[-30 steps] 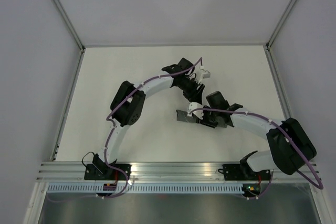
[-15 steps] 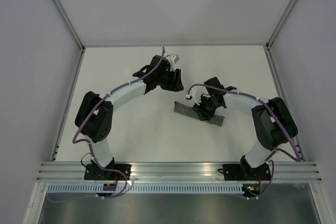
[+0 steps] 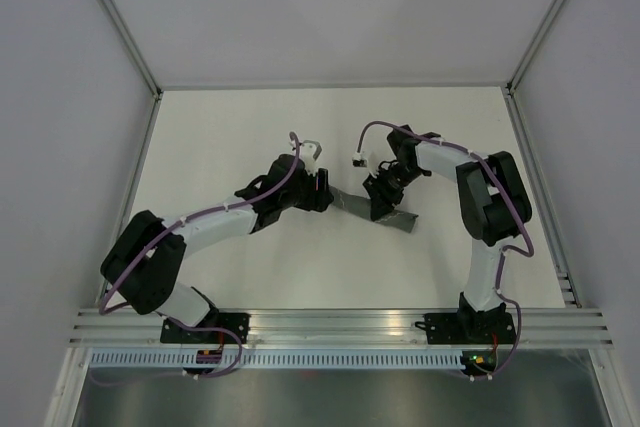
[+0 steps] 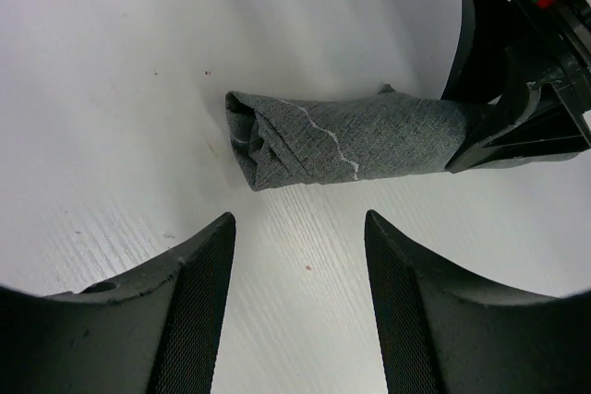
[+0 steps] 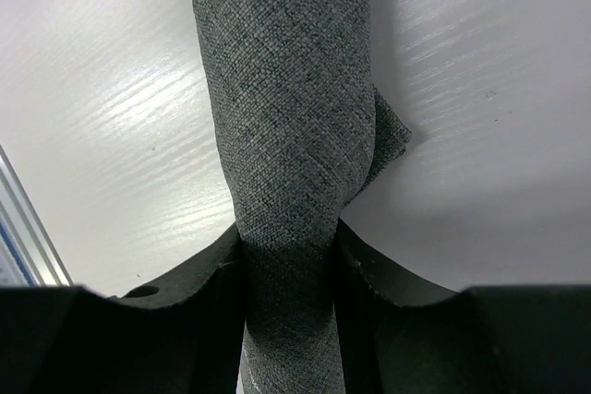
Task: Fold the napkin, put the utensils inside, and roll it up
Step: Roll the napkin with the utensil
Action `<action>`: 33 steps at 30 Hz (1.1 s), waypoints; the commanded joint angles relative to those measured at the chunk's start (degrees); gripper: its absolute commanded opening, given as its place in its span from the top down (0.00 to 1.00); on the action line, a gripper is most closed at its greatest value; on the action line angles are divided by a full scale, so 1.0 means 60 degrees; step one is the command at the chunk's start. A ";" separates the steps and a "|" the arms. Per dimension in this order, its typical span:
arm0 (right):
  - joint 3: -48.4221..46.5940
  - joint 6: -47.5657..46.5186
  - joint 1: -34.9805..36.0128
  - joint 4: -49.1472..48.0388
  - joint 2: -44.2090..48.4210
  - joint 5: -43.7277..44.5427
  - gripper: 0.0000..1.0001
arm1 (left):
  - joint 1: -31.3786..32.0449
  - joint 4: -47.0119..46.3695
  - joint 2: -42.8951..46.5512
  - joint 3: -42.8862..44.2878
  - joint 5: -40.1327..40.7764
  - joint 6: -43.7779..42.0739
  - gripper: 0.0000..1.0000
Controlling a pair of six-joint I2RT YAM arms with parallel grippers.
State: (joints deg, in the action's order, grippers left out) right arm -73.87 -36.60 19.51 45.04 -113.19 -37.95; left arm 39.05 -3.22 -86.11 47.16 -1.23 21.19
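The napkin (image 3: 400, 219) lies rolled into a dark grey tube on the white table. In the left wrist view the roll (image 4: 332, 140) lies crosswise, its spiral left end showing a light stitched line. My right gripper (image 3: 383, 195) is shut around the middle of the roll, seen close up in the right wrist view (image 5: 288, 246) with the cloth (image 5: 286, 89) pinched between both fingers. My left gripper (image 3: 325, 194) is open and empty, just short of the roll's left end (image 4: 300, 228). No teal utensils are in view.
The right gripper's black body (image 4: 517, 126) covers the roll's right part in the left wrist view. The table (image 3: 250, 127) is walled on three sides. An aluminium rail (image 3: 330, 322) runs along the near edge by the arm bases.
My left arm has swung back from the far middle and risen a little toward the roll's left end. My right arm has folded inward, staying on the roll, which has barely shifted.
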 commanded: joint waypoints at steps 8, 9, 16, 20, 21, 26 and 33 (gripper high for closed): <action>-0.0067 0.0928 0.0030 -0.0547 -0.0940 -0.0237 0.55 | 0.1180 -0.1498 -0.0794 -0.0198 0.1932 0.3537 0.37; -0.0053 0.1031 0.0030 -0.0592 -0.0984 -0.0266 0.55 | 0.1313 -0.1789 -0.0897 -0.0213 0.2195 0.3819 0.37; 0.0240 0.1880 0.0030 -0.1119 -0.0970 -0.0427 0.55 | 0.2120 -0.2041 -0.1688 -0.0038 0.3545 0.6059 0.34; 0.0299 0.2071 0.0015 -0.1265 -0.0970 -0.0573 0.55 | 0.2281 -0.2025 -0.1894 -0.0037 0.4013 0.6824 0.34; 0.0343 0.2159 0.0015 -0.1309 -0.0926 -0.0603 0.55 | 0.2296 -0.2055 -0.1909 -0.0139 0.4217 0.6941 0.34; 0.0387 0.2350 -0.0058 -0.1427 -0.0955 -0.0851 0.56 | 0.2310 -0.2640 -0.2099 -0.0315 0.4483 0.7571 0.32; 0.0431 0.2569 -0.0160 -0.1573 -0.0999 -0.1013 0.56 | 0.2325 -0.2759 -0.2495 -0.0301 0.4498 0.8361 0.32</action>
State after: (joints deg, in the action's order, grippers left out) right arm -73.21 -20.93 18.57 39.03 -116.25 -47.22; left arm 52.64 -17.39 -100.12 45.45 23.70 65.95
